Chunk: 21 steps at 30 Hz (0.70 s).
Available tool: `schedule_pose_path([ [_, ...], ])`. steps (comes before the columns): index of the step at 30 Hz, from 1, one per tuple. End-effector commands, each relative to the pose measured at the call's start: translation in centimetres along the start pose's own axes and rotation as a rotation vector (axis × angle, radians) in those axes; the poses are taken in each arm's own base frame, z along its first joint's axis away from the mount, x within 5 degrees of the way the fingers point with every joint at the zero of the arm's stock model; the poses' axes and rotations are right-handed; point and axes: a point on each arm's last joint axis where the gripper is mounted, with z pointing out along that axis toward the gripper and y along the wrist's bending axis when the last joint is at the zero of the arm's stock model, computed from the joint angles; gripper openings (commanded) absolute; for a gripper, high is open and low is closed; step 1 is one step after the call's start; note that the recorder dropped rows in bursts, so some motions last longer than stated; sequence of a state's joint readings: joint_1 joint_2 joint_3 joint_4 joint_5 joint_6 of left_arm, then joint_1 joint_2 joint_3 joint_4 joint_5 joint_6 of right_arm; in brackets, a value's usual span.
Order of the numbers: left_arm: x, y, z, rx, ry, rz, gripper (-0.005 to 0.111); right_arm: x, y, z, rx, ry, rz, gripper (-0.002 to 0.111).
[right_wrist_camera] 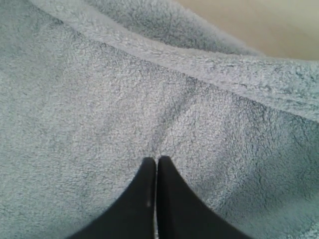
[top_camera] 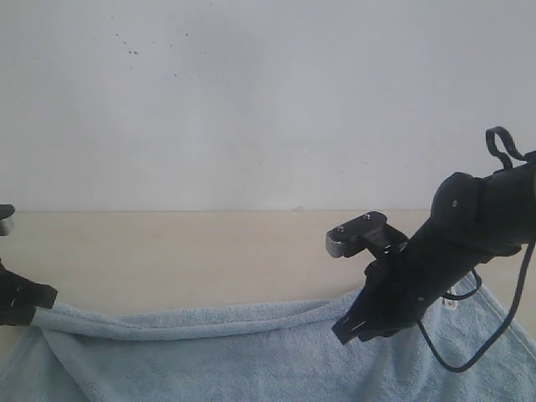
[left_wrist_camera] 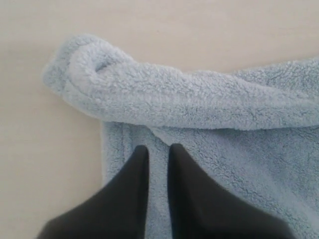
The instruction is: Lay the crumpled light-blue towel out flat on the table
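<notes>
Beige matte worktop (top_camera: pixel 209 251) carries fluffy blue towel (top_camera: pixel 251 356), edge rolled; right pincer (right_wrist_camera: pixel 156 159) closed, above pile; left pincer (left_wrist_camera: pixel 158 148) narrowly parted, grip unclear.

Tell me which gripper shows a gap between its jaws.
The left gripper: a narrow strip of towel shows between its jaws. On the right gripper the jaws touch at the tips.

towel (top_camera: pixel 251 360): cut by bottom edge | left arm (top_camera: pixel 21 301): mostly off-frame | label (top_camera: pixel 452 304): unreadable

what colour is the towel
The towel is plain pale light blue; the left wrist view shows it best.
</notes>
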State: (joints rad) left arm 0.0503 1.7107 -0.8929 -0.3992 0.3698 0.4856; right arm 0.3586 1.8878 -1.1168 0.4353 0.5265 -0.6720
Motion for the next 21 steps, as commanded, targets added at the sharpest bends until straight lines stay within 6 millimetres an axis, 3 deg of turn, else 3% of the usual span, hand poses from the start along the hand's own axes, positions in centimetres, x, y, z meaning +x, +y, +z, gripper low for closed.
schedule_pose_path([
  [1,0.2,-0.1,0.7,0.0,0.007,-0.001,0.004,-0.1,0.1,0.0,0.002,-0.012,-0.004,0.0],
  [9,0.8,0.0,2.3,0.015,0.058,-0.03,0.004,-0.2,0.1,0.0,-0.005,-0.021,-0.005,0.0],
  [21,0.0,-2.1,4.7,0.001,0.005,0.054,0.004,-0.2,0.3,-0.1,-0.022,-0.018,0.004,0.0],
])
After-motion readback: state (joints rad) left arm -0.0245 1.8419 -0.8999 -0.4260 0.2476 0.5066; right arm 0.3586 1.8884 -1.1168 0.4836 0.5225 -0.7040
